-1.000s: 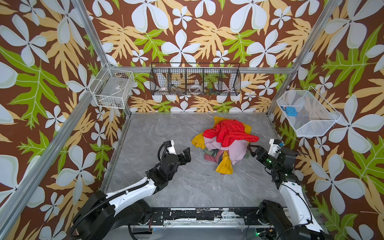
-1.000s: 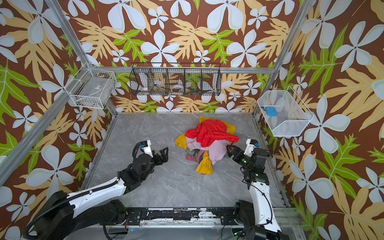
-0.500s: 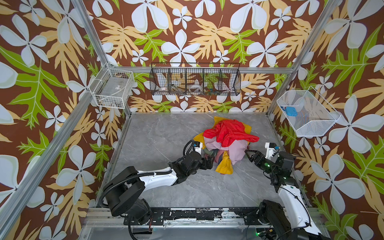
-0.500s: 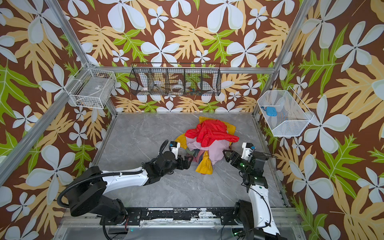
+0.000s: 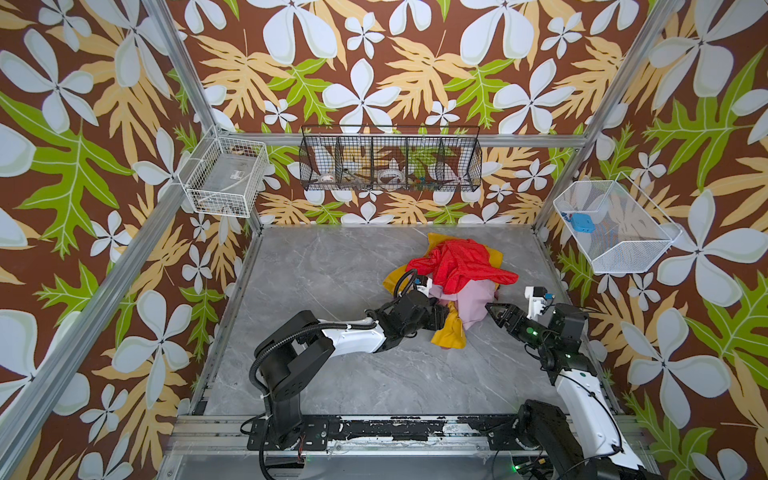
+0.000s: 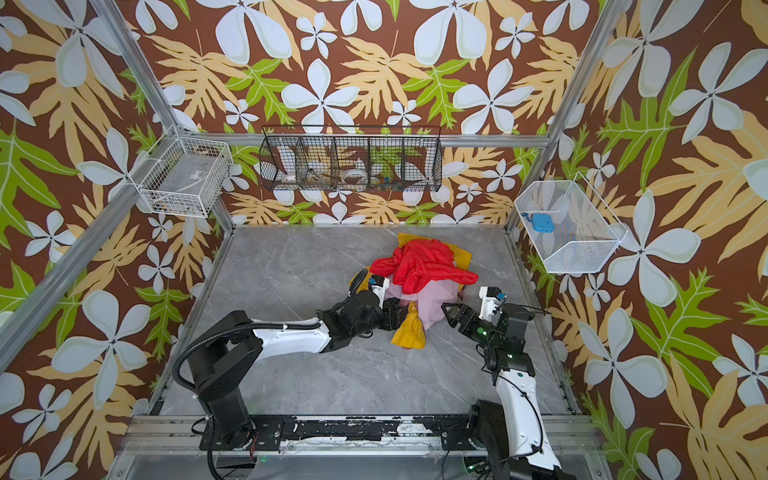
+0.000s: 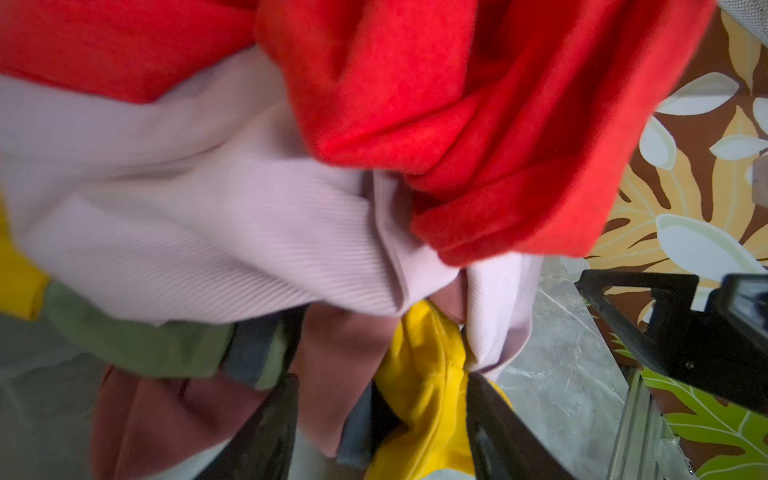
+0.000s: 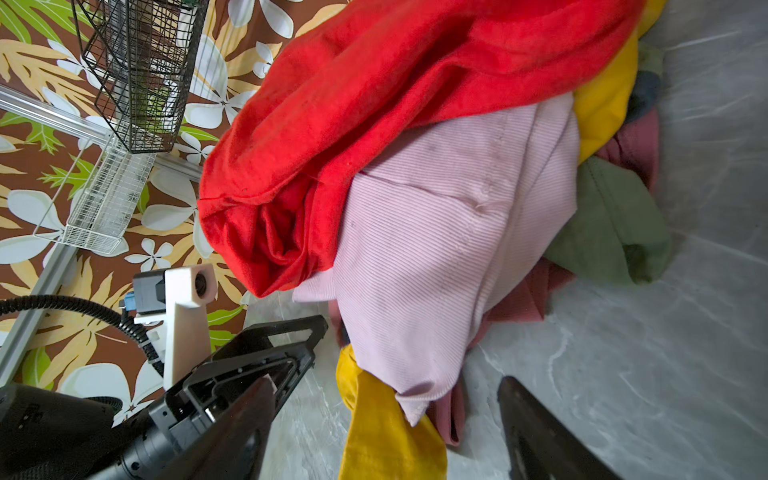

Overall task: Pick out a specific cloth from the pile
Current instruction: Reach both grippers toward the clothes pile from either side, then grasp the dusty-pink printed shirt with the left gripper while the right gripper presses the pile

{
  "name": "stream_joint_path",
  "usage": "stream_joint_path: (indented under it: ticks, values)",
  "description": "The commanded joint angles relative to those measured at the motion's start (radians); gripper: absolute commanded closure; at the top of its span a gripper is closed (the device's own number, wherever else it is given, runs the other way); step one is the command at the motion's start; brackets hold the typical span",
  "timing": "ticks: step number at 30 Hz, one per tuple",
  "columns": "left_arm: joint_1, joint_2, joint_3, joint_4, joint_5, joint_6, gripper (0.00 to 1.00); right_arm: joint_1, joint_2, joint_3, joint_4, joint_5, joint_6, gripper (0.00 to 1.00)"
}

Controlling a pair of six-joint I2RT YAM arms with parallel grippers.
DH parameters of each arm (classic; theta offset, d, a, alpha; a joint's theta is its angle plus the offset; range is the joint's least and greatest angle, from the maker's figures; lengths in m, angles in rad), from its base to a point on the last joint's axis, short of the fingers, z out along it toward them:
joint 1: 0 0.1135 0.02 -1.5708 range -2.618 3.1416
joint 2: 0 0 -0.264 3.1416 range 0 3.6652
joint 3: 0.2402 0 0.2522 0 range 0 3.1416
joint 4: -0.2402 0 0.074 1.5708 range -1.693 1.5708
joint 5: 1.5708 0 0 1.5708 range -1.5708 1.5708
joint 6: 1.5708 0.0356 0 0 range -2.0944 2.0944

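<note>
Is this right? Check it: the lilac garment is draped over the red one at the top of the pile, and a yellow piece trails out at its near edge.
Not quite. The layering is reversed: the red garment is draped over the lilac garment at the top of the pile, as the right wrist view shows. The yellow piece does trail out at its near edge.
</note>
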Motion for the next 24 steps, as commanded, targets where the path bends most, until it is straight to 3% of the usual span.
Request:
stream_joint_path:
  ticks: [1, 8, 22, 24]
  values:
    - [0.000, 0.024, 0.023, -0.035, 0.010, -0.002, 0.41, 0.001, -0.002, 0.013, -0.025, 0.006, -0.030, 0.16]
    - [0.001, 0.028, 0.000, -0.040, -0.044, -0.014, 0.44, 0.001, -0.010, 0.010, -0.035, 0.014, -0.037, 0.16]
    - [0.000, 0.060, 0.058, -0.041, -0.003, 0.043, 1.00, 0.002, -0.044, -0.006, 0.017, -0.018, 0.006, 0.14]
    - [0.000, 0.040, 0.059, -0.053, -0.003, 0.053, 1.00, 0.003, -0.051, -0.024, 0.063, -0.031, 0.039, 0.14]
